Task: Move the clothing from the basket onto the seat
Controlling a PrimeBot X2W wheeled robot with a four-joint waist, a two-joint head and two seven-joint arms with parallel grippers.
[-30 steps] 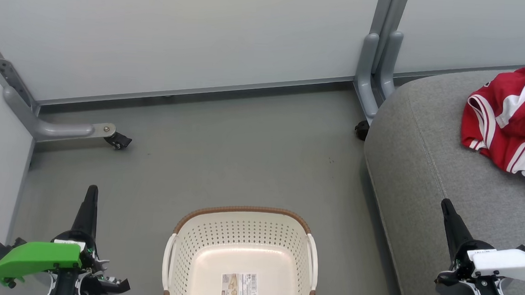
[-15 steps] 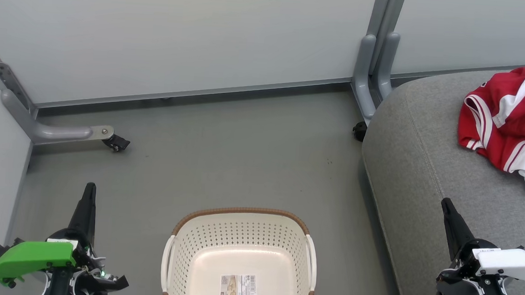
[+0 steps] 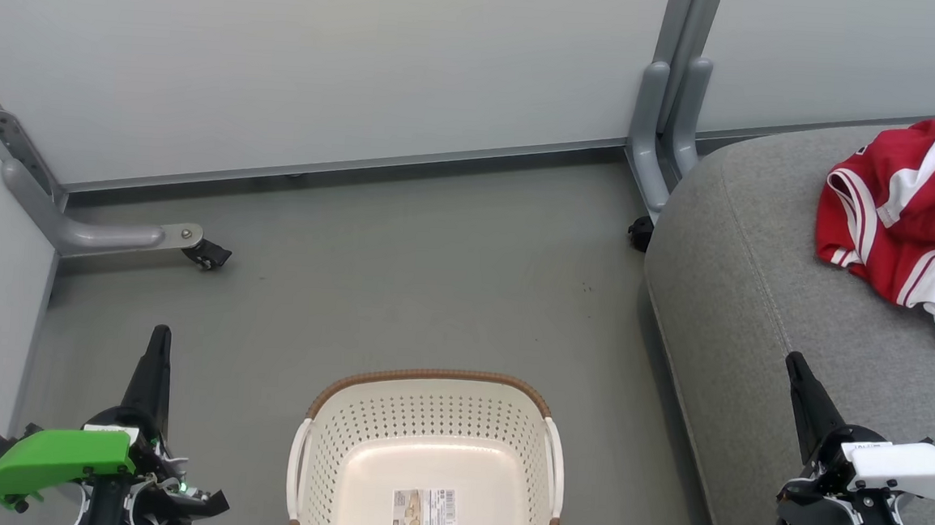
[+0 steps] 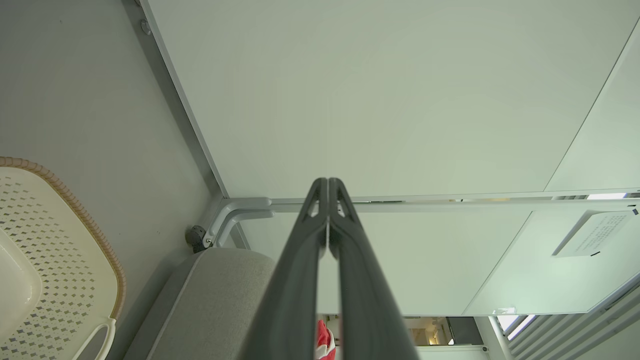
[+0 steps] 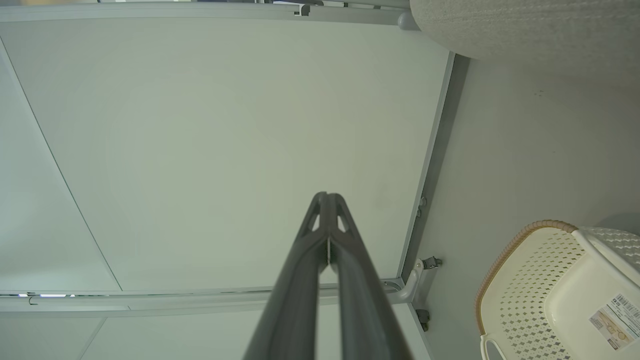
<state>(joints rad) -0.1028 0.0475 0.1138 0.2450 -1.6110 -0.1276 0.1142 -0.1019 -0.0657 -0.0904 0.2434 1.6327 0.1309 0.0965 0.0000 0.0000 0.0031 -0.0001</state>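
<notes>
The red and white clothing (image 3: 912, 221) lies bunched on the light-grey seat (image 3: 764, 329) at the right; a sliver of the clothing (image 4: 325, 342) shows between my left fingers. The cream basket (image 3: 427, 463) stands on the floor at bottom centre, holding nothing but a label on its bottom; the basket (image 4: 55, 260) and the basket (image 5: 560, 285) also show in the wrist views. My left gripper (image 3: 159, 339) is shut and holds nothing, left of the basket. My right gripper (image 3: 794, 365) is shut and holds nothing, over the seat's front edge.
Pale partition walls (image 3: 326, 59) close off the back and left. Their grey feet with castors (image 3: 207, 253) stand on the grey floor (image 3: 401, 283); another castor (image 3: 641, 231) sits by the seat's corner.
The whole head picture has shifted slightly left and down since one second ago, so the camera moved. Both grippers stay shut and in place.
</notes>
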